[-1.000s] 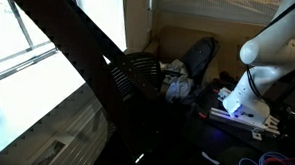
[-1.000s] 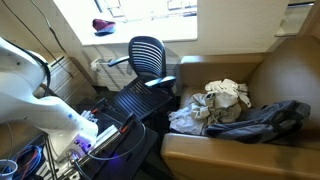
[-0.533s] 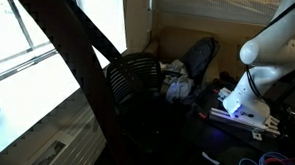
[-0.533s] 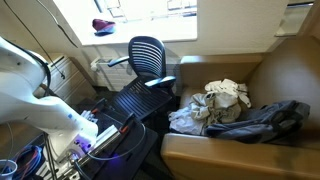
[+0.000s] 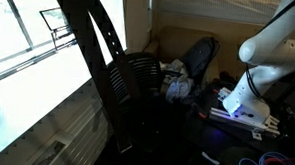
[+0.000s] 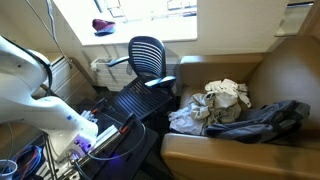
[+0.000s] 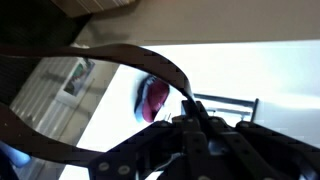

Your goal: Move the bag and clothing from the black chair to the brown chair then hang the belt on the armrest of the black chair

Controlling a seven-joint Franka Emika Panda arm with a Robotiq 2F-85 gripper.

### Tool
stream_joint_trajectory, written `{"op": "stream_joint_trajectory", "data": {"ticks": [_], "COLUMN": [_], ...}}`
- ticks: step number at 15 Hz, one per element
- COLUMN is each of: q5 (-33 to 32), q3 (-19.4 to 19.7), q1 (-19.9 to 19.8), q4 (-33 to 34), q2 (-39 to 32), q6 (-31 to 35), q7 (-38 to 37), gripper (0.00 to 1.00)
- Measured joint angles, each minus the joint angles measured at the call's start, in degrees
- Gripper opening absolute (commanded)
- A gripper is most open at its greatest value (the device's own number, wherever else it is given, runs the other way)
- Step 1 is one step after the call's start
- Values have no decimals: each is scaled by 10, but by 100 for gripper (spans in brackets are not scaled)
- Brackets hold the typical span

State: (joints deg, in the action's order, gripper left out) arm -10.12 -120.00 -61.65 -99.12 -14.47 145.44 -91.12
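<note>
**Belt is pinched in the pincer, bag and clothes sitting on the brown chair**

The wrist view is the useful one here. The gripper (image 7: 192, 108) comes up from the bottom middle of the frame with its jaws squeezed right together, and the belt (image 7: 120, 50) is caught between them. The dark strap arcs from the left edge across the top of the frame and drops into the fingertips. A second stretch of it runs along the lower left. Behind it, around the middle of the frame, there's a red thing (image 7: 152, 98) on the bright windowsill.

In an exterior view the belt (image 5: 97, 40) is a wide dark band close to the camera. It slants from the top middle down toward the bottom middle and crosses in front of the black chair (image 5: 138, 77). I can't tell if it's touching the chair or just hanging in front of it. The white arm (image 5: 274, 43) is at the right edge, and the pincer itself is out of that shot.

The brown chair (image 6: 270, 75) fills the right half of an exterior view. The light crumpled clothing (image 6: 225, 98) is piled on its seat, with the dark bag (image 6: 260, 122) slumped right beside it toward the lower right. The black chair (image 6: 147, 55) is in the upper middle under the window, and its seat looks bare. The arm (image 6: 25, 80) is on the left edge. I can't pick out the belt in this one.
</note>
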Motion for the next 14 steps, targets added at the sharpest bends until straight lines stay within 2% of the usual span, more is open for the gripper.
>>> {"op": "stream_joint_trajectory", "data": {"ticks": [3,6,7,9,12,14], "q5": [-132,-268,-293,-306,-307,-329], "q3": [-49,-126,-149,-169,-168,-173], "q1": [-76,-154,-172,-185,-184,-194], "q4": [58,105,114,117,115,115], "q2": [-25,-67,-82,-103,-102,-108], "q6": [-52,-162,-191,-209,-215,-265], "q7": [-41,-69,-73,-73,-73,-69], "gripper": [1,4,4,1,1,1]}}
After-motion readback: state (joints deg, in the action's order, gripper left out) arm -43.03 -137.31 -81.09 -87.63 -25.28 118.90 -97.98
